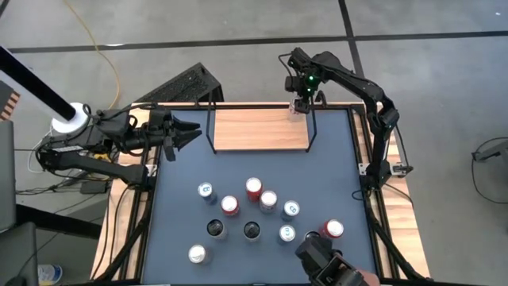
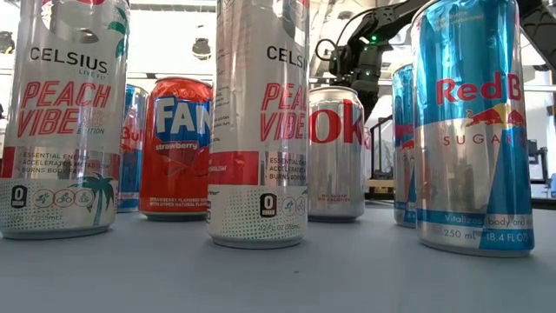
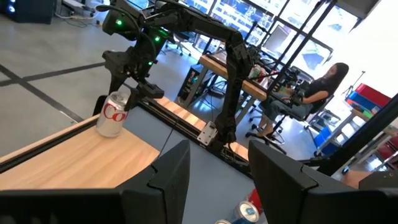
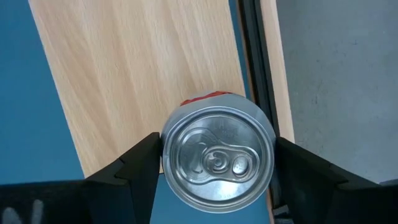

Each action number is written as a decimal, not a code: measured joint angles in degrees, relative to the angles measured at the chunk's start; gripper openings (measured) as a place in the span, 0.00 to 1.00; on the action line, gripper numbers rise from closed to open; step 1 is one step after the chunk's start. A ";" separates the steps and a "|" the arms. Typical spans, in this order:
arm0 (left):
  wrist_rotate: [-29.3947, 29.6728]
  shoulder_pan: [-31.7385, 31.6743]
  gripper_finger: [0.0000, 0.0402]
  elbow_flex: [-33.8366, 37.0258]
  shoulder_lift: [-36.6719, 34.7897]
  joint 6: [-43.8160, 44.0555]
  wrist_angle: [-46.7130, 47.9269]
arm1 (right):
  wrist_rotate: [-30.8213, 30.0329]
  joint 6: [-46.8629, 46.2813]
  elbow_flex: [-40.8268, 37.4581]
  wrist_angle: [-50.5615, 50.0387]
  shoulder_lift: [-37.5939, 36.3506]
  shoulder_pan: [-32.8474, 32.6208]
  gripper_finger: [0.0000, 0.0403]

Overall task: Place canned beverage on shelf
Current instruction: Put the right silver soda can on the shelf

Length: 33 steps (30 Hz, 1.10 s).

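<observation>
You had even, bright overhead light on table; shadows were soft. Far windows blew out in left wrist view. Near cans in low view carried glare streaks, bulged at edges; room behind was soft-focused.

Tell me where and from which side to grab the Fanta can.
Grip the Fanta can around its upper side wall, coming straight down from above. It stands upright, and in the low view a Celsius can crowds one side, so a level approach looks blocked. The left gripper is free and open near the shelf; the right gripper holds a Coke can.
</observation>
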<state>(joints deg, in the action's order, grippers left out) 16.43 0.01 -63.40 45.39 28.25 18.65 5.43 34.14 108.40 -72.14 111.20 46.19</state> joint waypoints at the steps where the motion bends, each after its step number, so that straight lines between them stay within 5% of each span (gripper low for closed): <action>1: 0.11 0.00 0.38 0.00 -0.02 0.00 0.00 | -0.01 0.17 0.00 0.30 -0.02 -0.07 0.68; 20: 1.96 0.00 0.39 0.00 -0.02 -0.20 0.42 | 0.63 -3.26 0.04 -2.87 -0.26 -0.37 0.68; 33: 1.88 0.00 0.55 0.00 -0.01 -0.12 0.40 | 0.27 -3.88 0.04 -2.48 -0.37 -0.82 0.76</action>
<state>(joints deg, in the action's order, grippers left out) 18.30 0.01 -63.40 45.38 28.13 19.06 5.71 30.26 108.44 -74.62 110.83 45.36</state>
